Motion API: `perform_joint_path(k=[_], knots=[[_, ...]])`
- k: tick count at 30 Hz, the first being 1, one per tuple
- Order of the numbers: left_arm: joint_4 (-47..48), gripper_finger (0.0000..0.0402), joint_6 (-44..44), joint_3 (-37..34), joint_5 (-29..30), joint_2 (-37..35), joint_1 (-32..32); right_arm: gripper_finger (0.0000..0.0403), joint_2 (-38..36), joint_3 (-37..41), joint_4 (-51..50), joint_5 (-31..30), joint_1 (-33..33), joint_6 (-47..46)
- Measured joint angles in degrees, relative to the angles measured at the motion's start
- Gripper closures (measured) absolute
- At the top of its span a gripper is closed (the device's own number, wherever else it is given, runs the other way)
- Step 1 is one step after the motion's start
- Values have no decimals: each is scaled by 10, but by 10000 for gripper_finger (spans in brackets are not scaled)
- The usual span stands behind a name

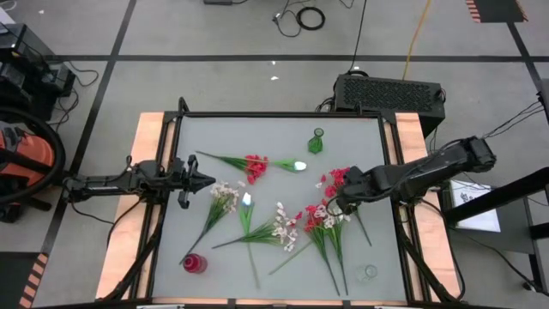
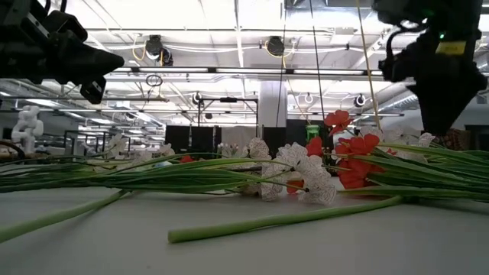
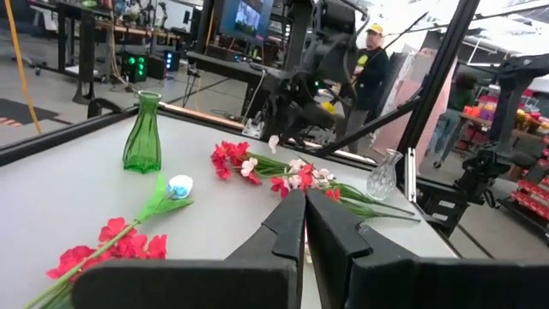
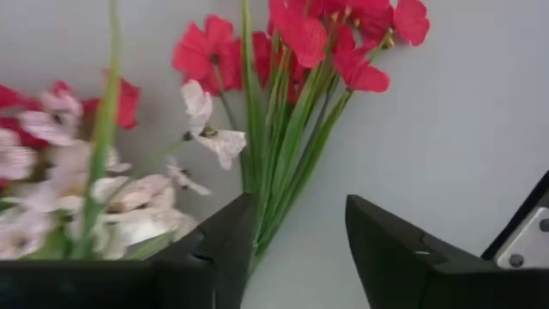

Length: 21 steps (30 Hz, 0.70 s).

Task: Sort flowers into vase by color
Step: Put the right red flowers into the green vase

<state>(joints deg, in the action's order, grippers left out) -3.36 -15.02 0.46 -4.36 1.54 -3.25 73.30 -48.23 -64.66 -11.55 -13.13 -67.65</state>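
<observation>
Flowers lie loose on the grey table: a red stem with a white bud toward the far side, pale pink-white sprays in the middle, and red bunches at the right. A green vase stands far, a red vase near left and a clear vase near right. My right gripper is open and points down over the green stems of a red bunch; no touch shows. My left gripper is shut and level at the table's left, holding nothing.
The table's raised frame runs round the edges. A person stands in the room beyond the table's right side. A dark box sits on the floor behind the far edge. Bare grey surface lies along the far left.
</observation>
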Motion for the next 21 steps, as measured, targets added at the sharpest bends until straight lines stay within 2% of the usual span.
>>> perform_joint_path(k=[12,21], knots=[[19,381,4,0,0,1,0,214,140,0,65,-20,3,45],[18,381,4,0,0,1,0,254,184,36,108,-33,7,39]])
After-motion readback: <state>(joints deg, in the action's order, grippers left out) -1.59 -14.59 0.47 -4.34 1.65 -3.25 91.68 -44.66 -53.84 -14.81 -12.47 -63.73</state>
